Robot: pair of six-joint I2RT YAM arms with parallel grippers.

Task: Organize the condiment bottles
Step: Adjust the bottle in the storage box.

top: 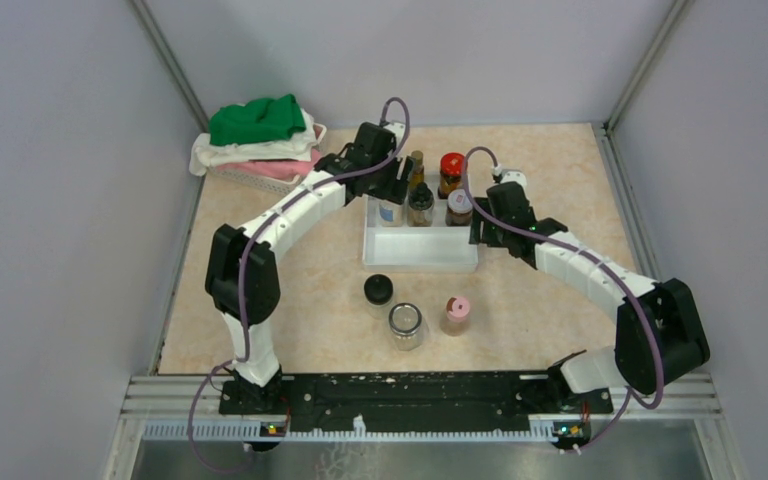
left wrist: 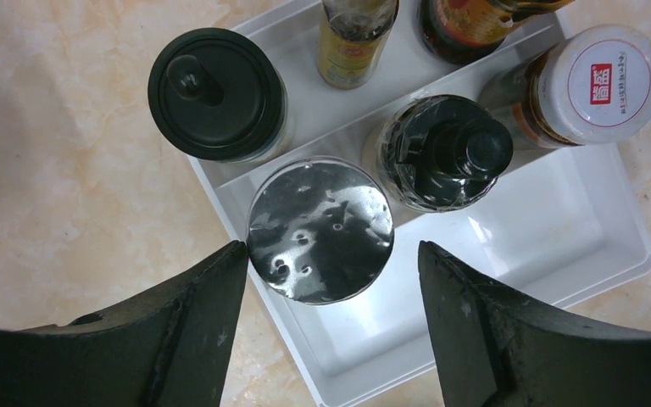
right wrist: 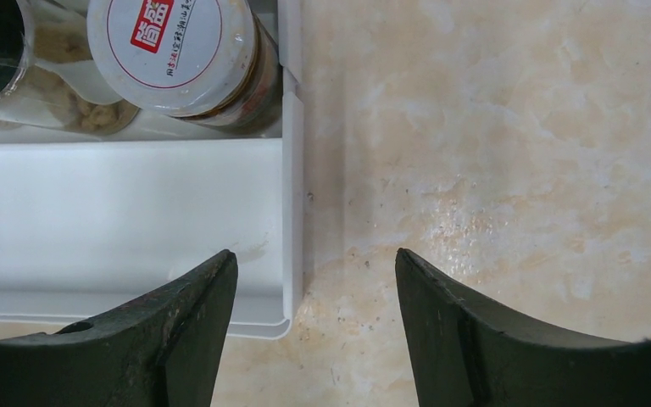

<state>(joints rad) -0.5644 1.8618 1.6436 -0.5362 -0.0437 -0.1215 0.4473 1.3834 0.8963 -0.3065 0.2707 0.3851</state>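
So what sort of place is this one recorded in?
Probably a robot lab test cell, not a real kitchen: plain grey walls on metal framing, two arms bolted to a rail at the table edge, and a white tray of condiment bottles.

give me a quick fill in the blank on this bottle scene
1. The jar between the fingers of the left hand has a ___ lid.
2. On the table in front of the white tray stand ___ jars.
3. The front jar nearest the right arm is capped ___.
4. The right hand is open and holds ___.
Missing words: silver; three; pink; nothing.
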